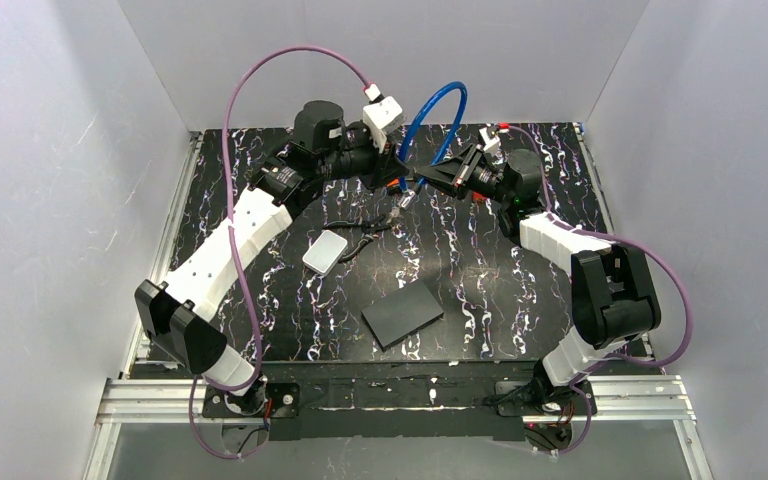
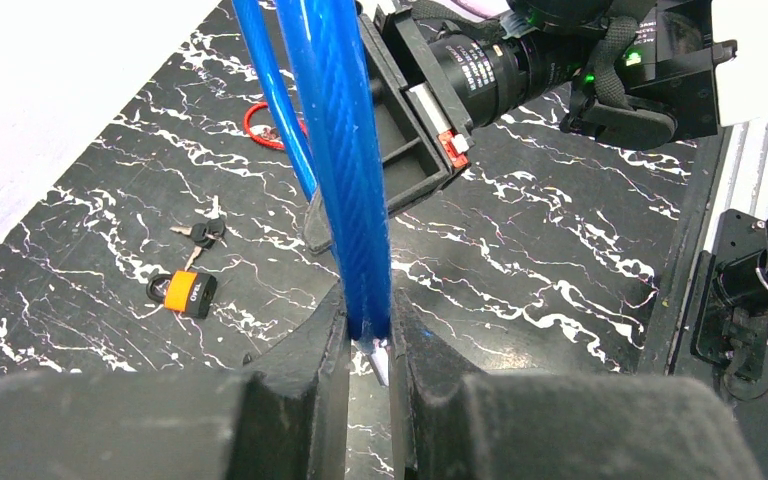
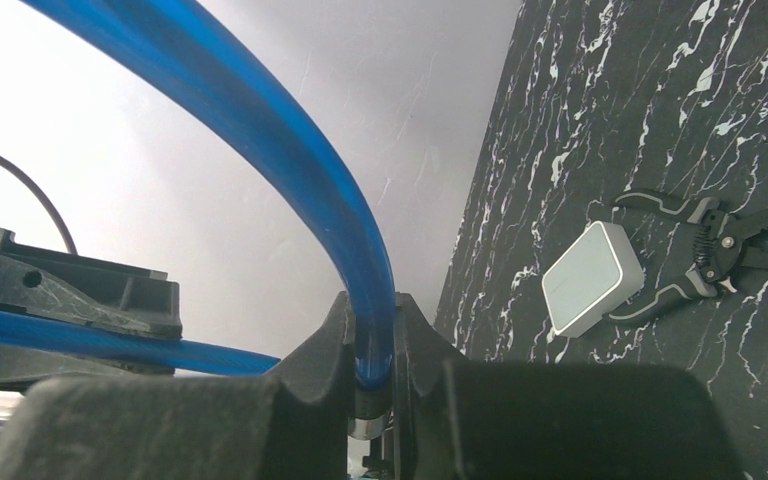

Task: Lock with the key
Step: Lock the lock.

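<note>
at the middle of the counter's (image 1: 520,290) far edge, the lock (image 2: 342,150) arches upward; left gripper (image 2: 368,330) and right gripper (image 3: 372,350) each pinch one end, equally near.

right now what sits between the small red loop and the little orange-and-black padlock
A small bunch of black-headed keys lies there, nearer the padlock than the red loop; the left wrist view shows it.
</note>
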### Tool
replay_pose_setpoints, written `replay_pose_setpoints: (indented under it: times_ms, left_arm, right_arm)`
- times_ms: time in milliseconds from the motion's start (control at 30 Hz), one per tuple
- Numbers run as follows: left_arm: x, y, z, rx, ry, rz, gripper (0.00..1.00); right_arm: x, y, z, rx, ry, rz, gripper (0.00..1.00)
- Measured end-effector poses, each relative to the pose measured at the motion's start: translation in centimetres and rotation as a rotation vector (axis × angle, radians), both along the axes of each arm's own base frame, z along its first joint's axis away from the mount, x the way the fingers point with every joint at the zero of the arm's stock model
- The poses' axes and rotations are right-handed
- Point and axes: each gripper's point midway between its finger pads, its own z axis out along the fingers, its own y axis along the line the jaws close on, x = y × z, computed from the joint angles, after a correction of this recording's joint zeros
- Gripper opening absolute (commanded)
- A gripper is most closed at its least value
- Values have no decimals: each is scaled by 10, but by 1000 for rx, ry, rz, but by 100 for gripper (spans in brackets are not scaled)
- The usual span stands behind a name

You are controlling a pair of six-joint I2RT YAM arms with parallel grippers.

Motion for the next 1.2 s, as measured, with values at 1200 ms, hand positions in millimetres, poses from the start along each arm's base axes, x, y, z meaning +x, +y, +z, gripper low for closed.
replay_pose_setpoints:
  times_ms: [1200]
  left_arm:
    - [11, -21, -37, -10, 1, 34, 0]
  right_arm:
    - [3, -10, -38, 51, 304, -81, 1]
